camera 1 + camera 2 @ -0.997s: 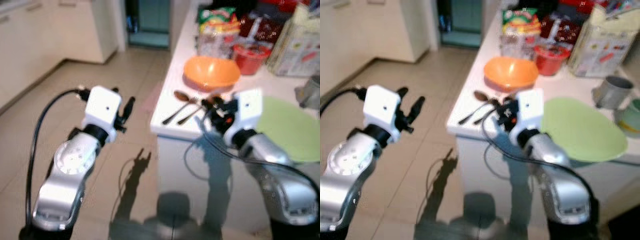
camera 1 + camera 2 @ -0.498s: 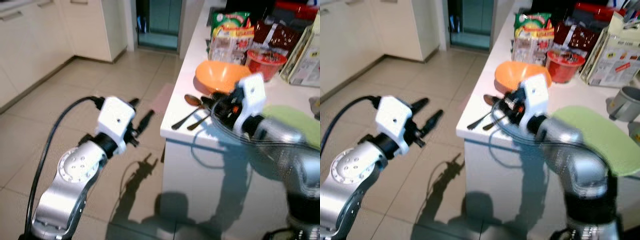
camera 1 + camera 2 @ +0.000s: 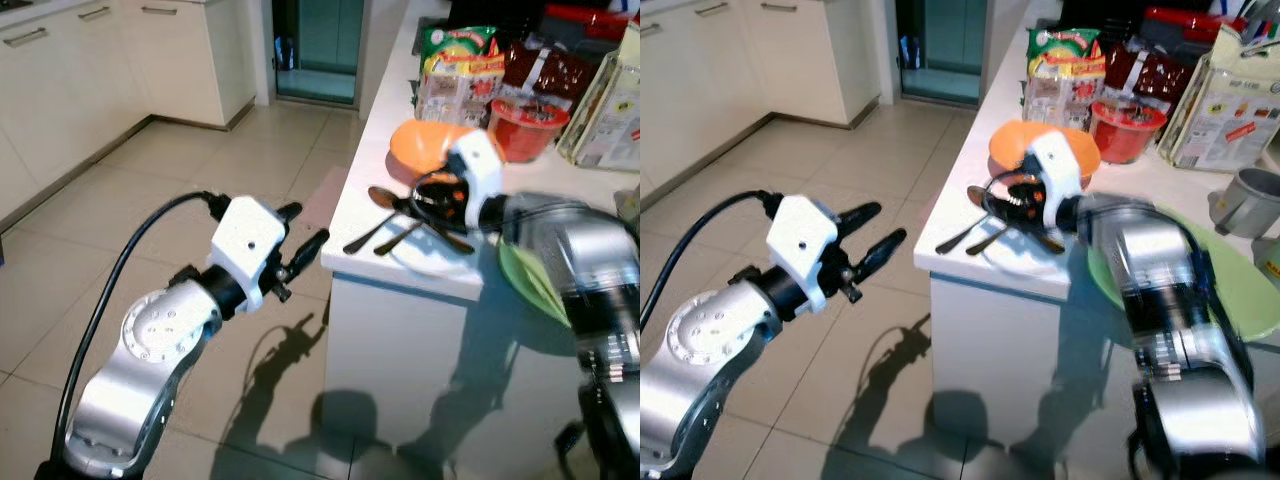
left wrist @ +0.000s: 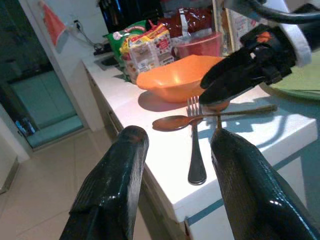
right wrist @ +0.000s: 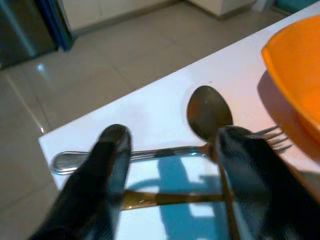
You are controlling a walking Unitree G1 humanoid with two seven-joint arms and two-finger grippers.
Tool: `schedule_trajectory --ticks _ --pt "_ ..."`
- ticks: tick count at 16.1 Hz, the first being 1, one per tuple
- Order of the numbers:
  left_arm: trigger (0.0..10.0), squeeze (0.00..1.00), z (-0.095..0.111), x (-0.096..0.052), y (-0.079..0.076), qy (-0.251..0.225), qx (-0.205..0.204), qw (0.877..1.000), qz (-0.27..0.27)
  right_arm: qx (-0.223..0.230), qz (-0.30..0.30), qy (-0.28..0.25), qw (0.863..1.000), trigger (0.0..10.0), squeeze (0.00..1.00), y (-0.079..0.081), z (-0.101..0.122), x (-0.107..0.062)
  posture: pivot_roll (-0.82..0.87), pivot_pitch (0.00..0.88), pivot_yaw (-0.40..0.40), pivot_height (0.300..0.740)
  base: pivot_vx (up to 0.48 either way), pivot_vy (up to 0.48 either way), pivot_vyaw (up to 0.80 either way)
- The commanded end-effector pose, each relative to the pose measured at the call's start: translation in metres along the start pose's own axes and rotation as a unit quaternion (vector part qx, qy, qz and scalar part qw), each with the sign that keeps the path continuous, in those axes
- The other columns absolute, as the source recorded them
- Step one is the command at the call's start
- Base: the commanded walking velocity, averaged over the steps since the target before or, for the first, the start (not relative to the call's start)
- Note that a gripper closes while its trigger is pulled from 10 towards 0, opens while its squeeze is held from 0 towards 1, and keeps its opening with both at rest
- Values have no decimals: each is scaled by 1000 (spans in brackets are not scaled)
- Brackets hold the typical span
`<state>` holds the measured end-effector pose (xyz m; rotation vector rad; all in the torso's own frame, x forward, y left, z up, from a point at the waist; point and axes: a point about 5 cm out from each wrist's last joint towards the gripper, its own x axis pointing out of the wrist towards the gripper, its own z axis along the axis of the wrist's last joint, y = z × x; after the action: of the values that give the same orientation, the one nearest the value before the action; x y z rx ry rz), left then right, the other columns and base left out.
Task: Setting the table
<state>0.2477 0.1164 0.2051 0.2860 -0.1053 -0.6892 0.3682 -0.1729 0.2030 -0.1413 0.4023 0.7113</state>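
Right wrist view: right gripper (image 5: 167,165), fingers spread and empty, straddles the fork (image 5: 150,152) and spoon (image 5: 207,112) at the counter (image 3: 365,180) corner beside the bowl (image 3: 1015,143), apparently to grasp cutlery. Left gripper (image 3: 870,232) hovers open, empty, over the floor.

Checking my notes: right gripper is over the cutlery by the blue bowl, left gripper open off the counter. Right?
One error: the bowl is orange, as the right eye view shows. The right gripper does hover over the cutlery, and the left gripper is open off the counter.
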Motion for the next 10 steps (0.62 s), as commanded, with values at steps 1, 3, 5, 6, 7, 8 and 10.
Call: schedule_trajectory --ticks 1,3,5,6,7,8,10 --pt "10000 0 2 1 1 1 5 1000 -8 -13 9 10 1000 10000 1000 -2 1 0 -16 0 -9 740 0 0 0" --pt "10000 0 2 1 -2 7 7 1000 -24 -30 3 60 998 10000 1000 -15 -1 8 -13 0 -14 740 0 0 0" --pt "10000 0 2 1 -3 6 6 1000 -25 -33 2 75 997 10000 914 -19 -4 9 -12 0 -17 740 0 0 0" --pt "10000 0 3 1 -3 6 5 1000 -25 -32 8 91 995 10000 0 -20 -7 10 -13 0 -18 740 0 0 0" --pt "10000 0 3 1 -4 6 4 1000 -26 -28 5 99 995 10000 0 -22 -11 11 -15 0 -15 740 0 0 0" --pt "10000 0 3 1 -4 6 4 1000 -26 -28 5 99 995 10000 0 -22 -11 11 -15 0 -15 740 0 0 0" --pt "10000 0 3 2 -4 6 1 999 -32 -22 -12 100 995 10000 0 -24 -14 15 -17 0 -11 740 0 0 0"
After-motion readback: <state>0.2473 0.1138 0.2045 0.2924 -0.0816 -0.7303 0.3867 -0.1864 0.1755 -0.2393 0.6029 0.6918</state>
